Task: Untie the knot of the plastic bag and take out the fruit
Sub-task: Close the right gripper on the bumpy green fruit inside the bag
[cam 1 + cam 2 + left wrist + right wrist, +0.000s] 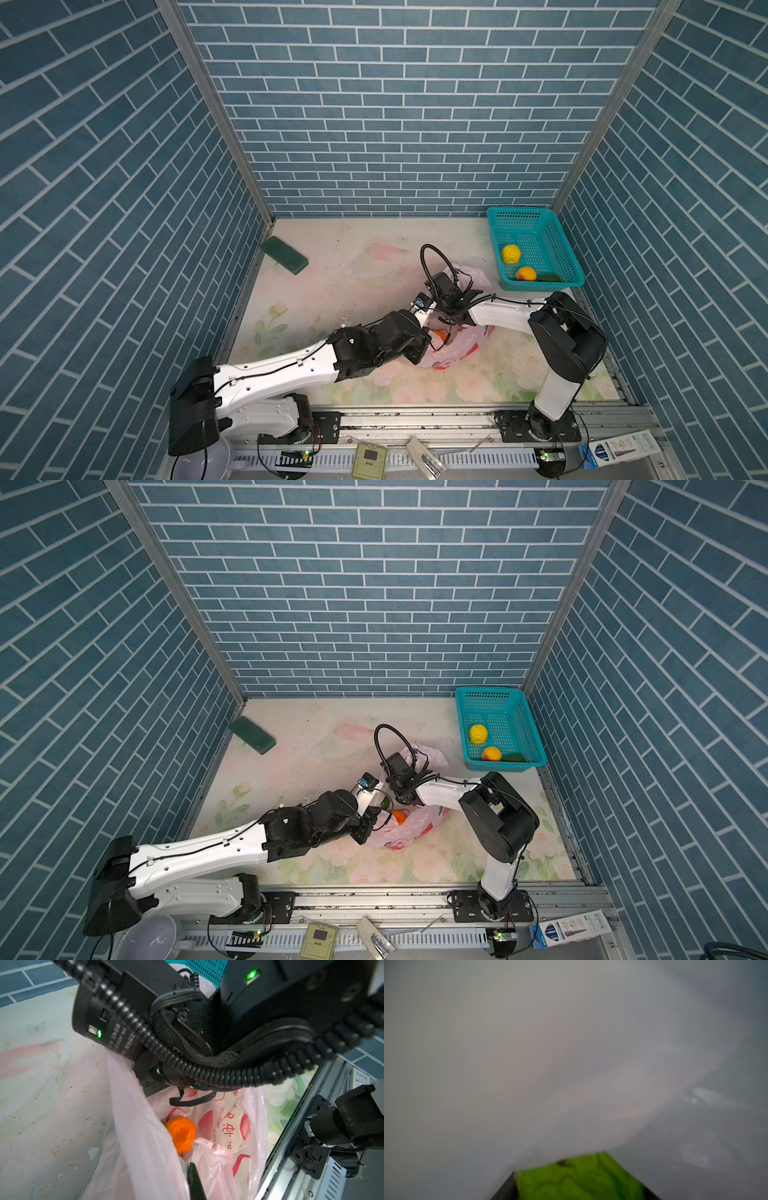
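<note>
plastic bag (135,1126) print "OUR LIFE", motor label (122,1036) "DM-J4310" | floral tabletop (353,291), blue brick walls (395,124), basket (540,286) 2 o'clock | left gripper (193,1176) clamped on bag rim | right gripper (448,319) inside bag, gap unreadable

- You have the plastic bag (455,353), thin pink with red print, slumped mid-table with its mouth open.
- One orange fruit (182,1132) lies inside.
- A yellow fruit (510,254), a yellow-orange fruit (525,274) and a dark green fruit (550,277) sit in the teal basket (519,216).
</note>
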You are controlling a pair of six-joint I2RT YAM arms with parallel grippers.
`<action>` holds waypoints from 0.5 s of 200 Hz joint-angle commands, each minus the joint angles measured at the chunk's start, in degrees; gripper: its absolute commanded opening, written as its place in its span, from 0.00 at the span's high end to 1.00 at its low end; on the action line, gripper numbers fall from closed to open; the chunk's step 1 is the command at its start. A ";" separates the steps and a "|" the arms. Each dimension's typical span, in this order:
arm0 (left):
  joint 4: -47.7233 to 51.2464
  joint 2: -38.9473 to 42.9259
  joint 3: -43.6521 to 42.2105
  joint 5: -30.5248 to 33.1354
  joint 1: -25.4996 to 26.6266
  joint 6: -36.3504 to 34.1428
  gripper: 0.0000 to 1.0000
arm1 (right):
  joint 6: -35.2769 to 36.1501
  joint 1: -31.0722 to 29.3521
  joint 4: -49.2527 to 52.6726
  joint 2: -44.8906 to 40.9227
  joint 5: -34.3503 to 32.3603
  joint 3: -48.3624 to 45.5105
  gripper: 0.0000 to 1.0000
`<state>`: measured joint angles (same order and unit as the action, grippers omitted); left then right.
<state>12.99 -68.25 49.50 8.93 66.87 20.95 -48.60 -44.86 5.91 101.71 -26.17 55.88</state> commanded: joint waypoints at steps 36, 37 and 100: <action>0.13 1.88 -1.00 1.41 -0.32 -0.38 1.00 | 0.26 -0.06 -0.05 -4.11 4.47 -1.23 0.49; 0.07 1.89 -1.08 1.47 -0.28 -0.43 1.00 | 0.26 -0.14 -0.13 -4.26 4.60 -1.31 0.49; -1.37 3.98 -3.95 4.41 -0.50 -1.00 1.00 | -1.20 -4.47 0.34 -13.75 13.46 -5.25 0.49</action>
<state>12.67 -65.41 46.78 11.42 66.85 20.78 -48.60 -47.48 5.80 91.68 -16.78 53.45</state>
